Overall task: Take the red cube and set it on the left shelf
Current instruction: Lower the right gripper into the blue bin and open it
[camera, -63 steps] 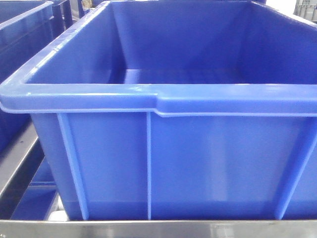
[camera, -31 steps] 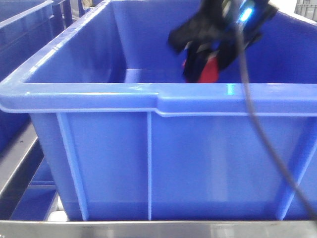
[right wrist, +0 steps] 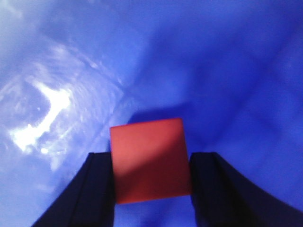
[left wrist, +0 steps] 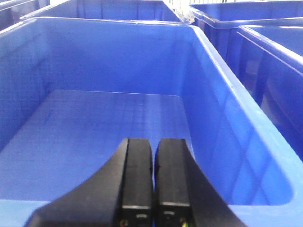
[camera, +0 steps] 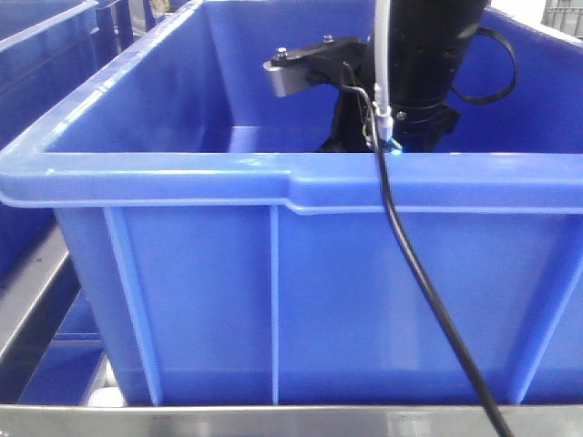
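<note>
Two arms are working this moment, and we are judging the step as lowering the red cube into the big blue bin.

Starting with the largest thing: the bin is filling the front view, its thick near rim running across at mid-height. Our right arm is reaching down into it from 12 o'clock, and its black cable is draping over the rim toward 5 o'clock. To do this step well, we are thinking the cube needs to go down to the bin floor and be let go, with the cable kept from snagging on that lip.

More blue bins are standing at 1 to 3 o'clock in the left wrist view, and another bin is sitting at 10 o'clock in the front view; these walls are what any sideways swing is risking.

Our left gripper is hovering over an empty bin floor with its fingers pressed together on nothing.

Smallest: our right gripper is clamped on the red cube, a finger against each side face, the cube sitting square at the centre of the right wrist view. The front view is hiding the cube behind the rim.
</note>
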